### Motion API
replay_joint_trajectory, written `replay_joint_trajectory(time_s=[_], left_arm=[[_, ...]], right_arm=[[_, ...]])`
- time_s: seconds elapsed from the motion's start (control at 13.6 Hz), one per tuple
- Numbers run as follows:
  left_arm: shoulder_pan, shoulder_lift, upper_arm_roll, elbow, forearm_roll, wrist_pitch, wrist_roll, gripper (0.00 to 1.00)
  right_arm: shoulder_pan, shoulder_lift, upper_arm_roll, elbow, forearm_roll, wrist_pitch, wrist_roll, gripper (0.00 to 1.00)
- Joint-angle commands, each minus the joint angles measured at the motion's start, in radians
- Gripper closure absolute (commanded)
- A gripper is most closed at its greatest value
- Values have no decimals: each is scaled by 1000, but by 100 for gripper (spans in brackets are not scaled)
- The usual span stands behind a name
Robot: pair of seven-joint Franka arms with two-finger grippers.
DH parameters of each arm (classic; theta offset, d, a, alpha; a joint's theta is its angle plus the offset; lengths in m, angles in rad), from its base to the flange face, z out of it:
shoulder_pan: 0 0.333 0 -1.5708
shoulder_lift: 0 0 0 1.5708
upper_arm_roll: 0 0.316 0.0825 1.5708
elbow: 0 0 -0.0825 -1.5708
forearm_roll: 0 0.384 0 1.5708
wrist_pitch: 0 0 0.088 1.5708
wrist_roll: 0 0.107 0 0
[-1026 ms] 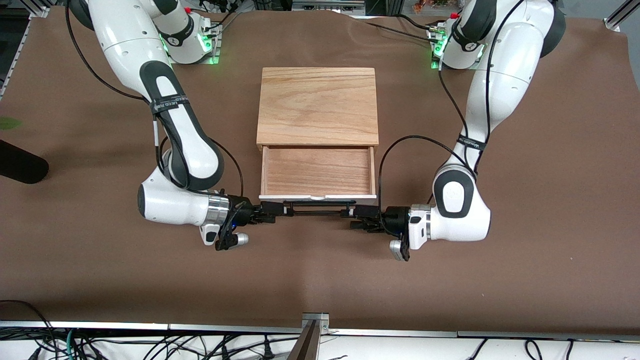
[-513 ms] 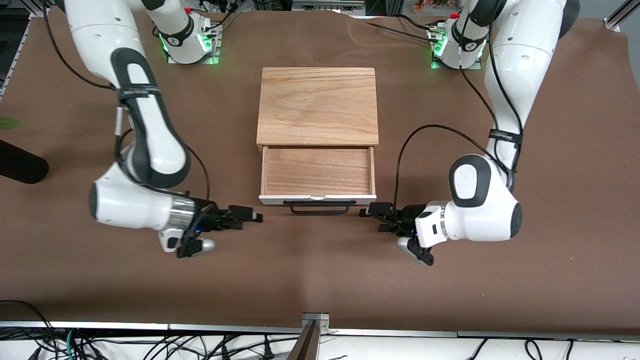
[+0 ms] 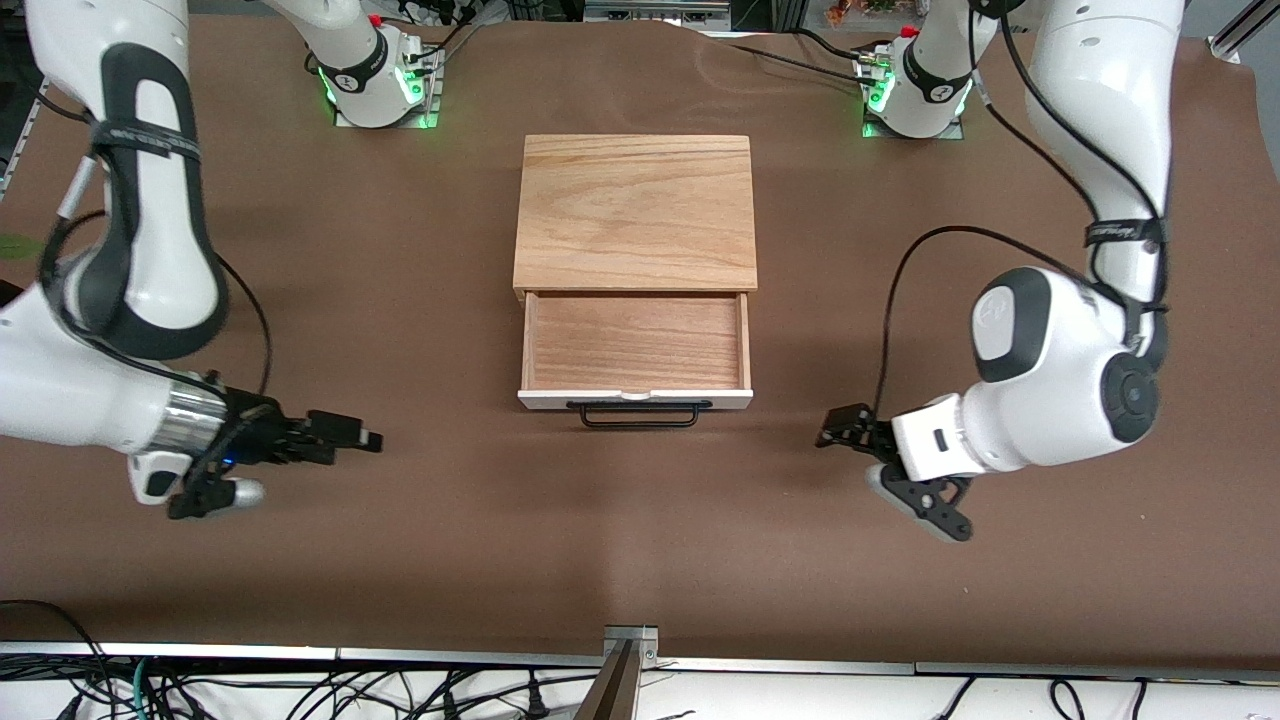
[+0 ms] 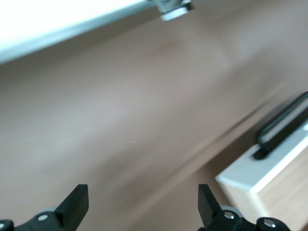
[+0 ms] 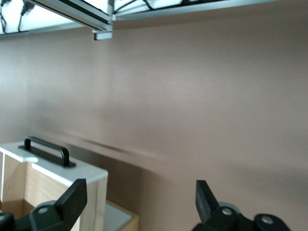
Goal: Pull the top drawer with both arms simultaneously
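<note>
A brown cloth (image 3: 640, 560) covers the whole table, wrinkled near the edge by the bases. A metal rail (image 3: 300, 653) runs along the edge nearest the front camera, with a small bracket (image 3: 630, 640) at its middle. Below the rail, black cables (image 3: 330, 692) lie tangled over a white surface. Green lamps (image 3: 425, 95) glow at the two base plates.

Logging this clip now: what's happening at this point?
The shallow white-fronted top drawer with the black wire handle stands pulled out of the light wood cabinet. Neither arm holds it: the left gripper and right gripper are open, over bare table toward their own ends.
</note>
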Motion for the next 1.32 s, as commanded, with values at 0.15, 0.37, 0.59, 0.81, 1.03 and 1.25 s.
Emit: replay_joint_trajectory(time_s=[0.15,0.37,0.59,0.81,1.03,1.25], left_arm=[[-2,-159,44,-47,286,-15,1,0],[22,-233,51,-59,356,-113,-17,0],[54,-291,58,-60,351,-229,-165,0],[67,-340,58,-64,348,-325,-280,0],[67,-403,57,-144,348,-360,-399,0],[59,-443,52,-183,354,-362,-428,0]], right_arm=[[7,-103,-77,-9,-180,-142,12,0],[7,-137,-77,-9,-300,-165,17,0],[5,-210,-62,-63,-419,-153,83,0],[-182,-371,207,-221,-634,-87,228,0],[-258,-523,314,-404,-694,11,307,0],[-258,-614,313,-518,-693,41,295,0]])
